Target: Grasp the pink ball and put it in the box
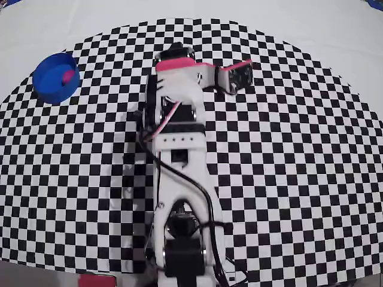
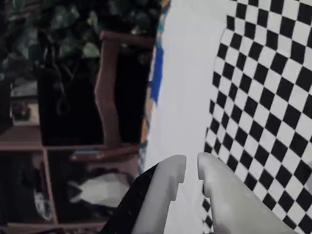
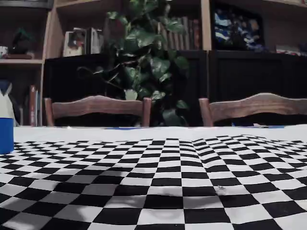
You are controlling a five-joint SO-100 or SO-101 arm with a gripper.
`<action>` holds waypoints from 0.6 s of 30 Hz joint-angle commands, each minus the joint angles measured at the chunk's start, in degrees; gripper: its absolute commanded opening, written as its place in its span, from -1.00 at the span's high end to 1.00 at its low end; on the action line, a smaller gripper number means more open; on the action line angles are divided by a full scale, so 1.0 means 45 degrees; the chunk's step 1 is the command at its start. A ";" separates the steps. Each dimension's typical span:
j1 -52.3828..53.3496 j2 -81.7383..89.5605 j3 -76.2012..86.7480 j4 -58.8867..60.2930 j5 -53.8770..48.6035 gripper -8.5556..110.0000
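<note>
Pink ball (image 1: 69, 76) lies inside the box (image 1: 50, 88) at the upper left of the overhead view, on the checkered desk (image 1: 287, 179). At the bottom of the wrist view the tool (image 2: 191, 166) shows its fingers nearly together, a narrow gap between them, holding and touching nothing.

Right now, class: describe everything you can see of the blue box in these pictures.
The box is a round, bright blue cup with a low wall, apparently plastic, standing upright and open-topped at the checkered mat's far left edge in the overhead view. The pink ball lies inside it. The fixed view shows only its blue side wall at the left edge.
</note>
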 commanded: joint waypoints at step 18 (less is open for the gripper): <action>-0.0313 1.1816 0.9160 0.4512 0.1719 0.86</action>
